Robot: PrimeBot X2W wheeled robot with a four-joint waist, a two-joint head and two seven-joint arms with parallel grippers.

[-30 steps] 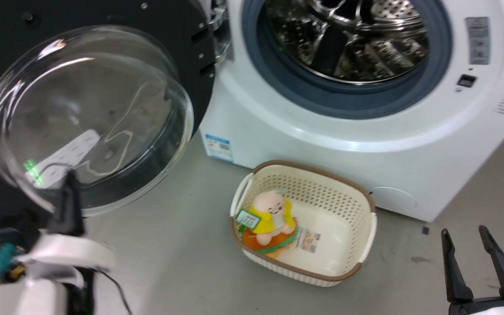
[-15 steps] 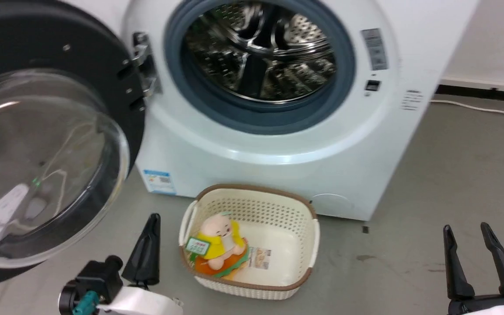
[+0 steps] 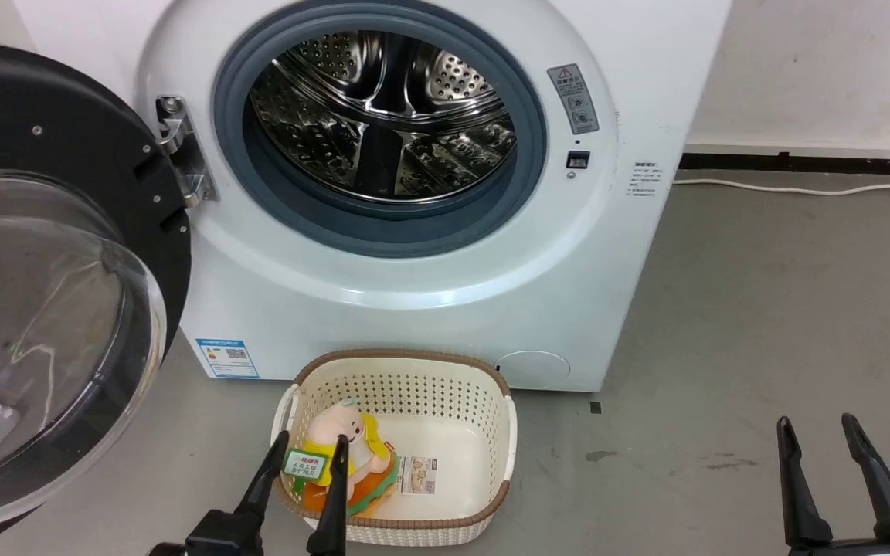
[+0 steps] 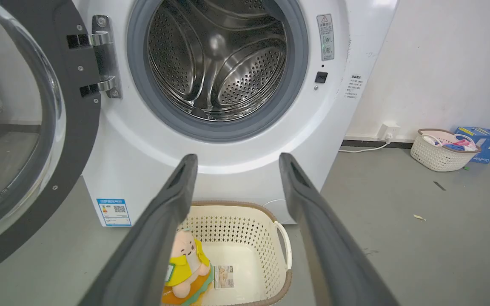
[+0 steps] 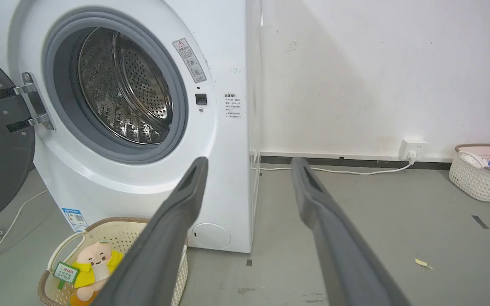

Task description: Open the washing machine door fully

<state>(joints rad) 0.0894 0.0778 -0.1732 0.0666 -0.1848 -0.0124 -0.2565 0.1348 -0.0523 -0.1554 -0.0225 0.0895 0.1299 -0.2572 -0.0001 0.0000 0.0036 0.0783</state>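
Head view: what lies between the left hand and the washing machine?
Head view: a cream perforated basket holding a plush toy, between the left hand and the washing machine.

I see the washing machine door (image 3: 51,309) swung wide on its hinge, glossy black with its glass bowl bulging out, left of the white washing machine (image 3: 414,309) — steel drum exposed.

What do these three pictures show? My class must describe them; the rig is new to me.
A two-armed wheeled robot faces a washing machine. One picture comes from its head camera, looking down; the other two from cameras on its wrists, looking along each gripper's dark fingers. The left gripper and right gripper are both open and hold nothing. The washing machine door, black with a glass bowl, stands open on the left. On the floor sits a cream basket with a plush toy inside.
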